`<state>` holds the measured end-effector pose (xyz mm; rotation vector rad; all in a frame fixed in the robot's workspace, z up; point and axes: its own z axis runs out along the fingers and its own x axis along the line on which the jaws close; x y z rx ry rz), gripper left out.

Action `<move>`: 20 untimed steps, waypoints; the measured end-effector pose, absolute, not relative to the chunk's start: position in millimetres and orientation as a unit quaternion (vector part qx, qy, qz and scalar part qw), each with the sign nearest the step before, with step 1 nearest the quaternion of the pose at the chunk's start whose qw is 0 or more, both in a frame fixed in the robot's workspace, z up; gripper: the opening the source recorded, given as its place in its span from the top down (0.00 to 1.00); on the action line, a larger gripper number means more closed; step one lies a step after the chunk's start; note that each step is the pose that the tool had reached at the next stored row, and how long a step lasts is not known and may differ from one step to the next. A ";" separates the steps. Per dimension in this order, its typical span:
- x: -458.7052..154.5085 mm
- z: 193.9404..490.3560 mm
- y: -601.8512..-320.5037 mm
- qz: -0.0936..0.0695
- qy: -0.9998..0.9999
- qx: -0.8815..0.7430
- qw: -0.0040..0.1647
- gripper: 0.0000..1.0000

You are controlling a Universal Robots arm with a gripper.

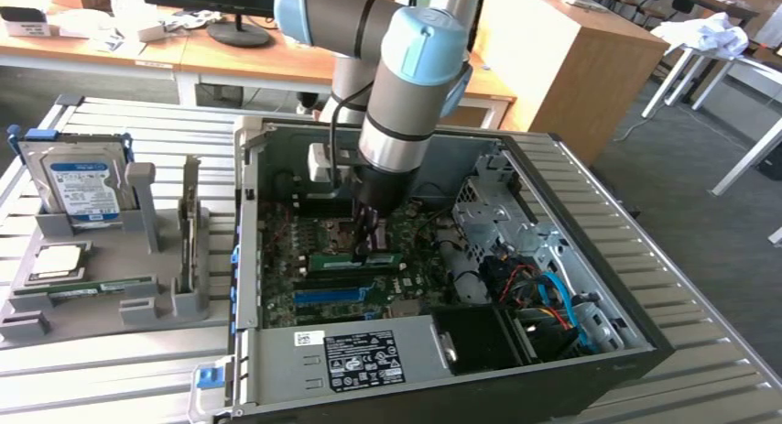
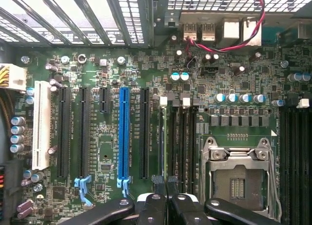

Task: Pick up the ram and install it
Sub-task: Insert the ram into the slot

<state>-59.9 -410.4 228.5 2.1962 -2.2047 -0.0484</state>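
Gripper (image 1: 370, 252): dark fingers lowered inside the open computer case (image 1: 635, 351), tips at a green strip, the ram (image 1: 354, 258), standing upright on the motherboard (image 1: 320, 291). In the wrist view the fingers (image 2: 152, 205) sit close together around a thin edge-on stick, the ram (image 2: 165, 152), standing in a slot among the black memory slots (image 2: 183, 147). Clenched on the ram, as far as the narrow gap shows; the contact itself is partly cut off by the picture edge, and whether the stick is fully seated cannot be told.

Arm (image 1: 409, 85): grey tube with pale blue joint caps, hiding the rear middle of the case in the exterior view.

Motherboard, wrist view (image 2: 107, 152): green, densely printed; a blue expansion slot (image 2: 124, 137), a white slot (image 2: 41, 125), several black slots, round silver-topped capacitors (image 2: 239, 97), an open metal-framed processor socket (image 2: 237, 178). Red wires (image 2: 229, 45) loop near the rear ports.

Case: dark sheet metal, perforated drive cage (image 1: 495, 218), blue and orange cables (image 1: 556, 300), grey power supply with white label (image 1: 361, 360).

Grey plastic holder (image 1: 110, 300), to the exterior view's left of the case: upright silver hard drive (image 1: 83, 188) with blue-and-white label; square silver processor chip (image 1: 59, 262) lying flat; a second green stick (image 1: 104, 288) in a low groove, details too small to make out.

Ribbed metal table (image 1: 110, 387) beneath all.
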 end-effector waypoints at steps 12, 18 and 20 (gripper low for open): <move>-60.0 226.0 -412.9 -0.020 -0.709 0.705 0.010 0.88; -59.9 225.7 -414.4 -0.020 -0.709 0.705 0.010 0.88; -59.9 224.1 -415.2 -0.020 -0.709 0.705 0.010 0.88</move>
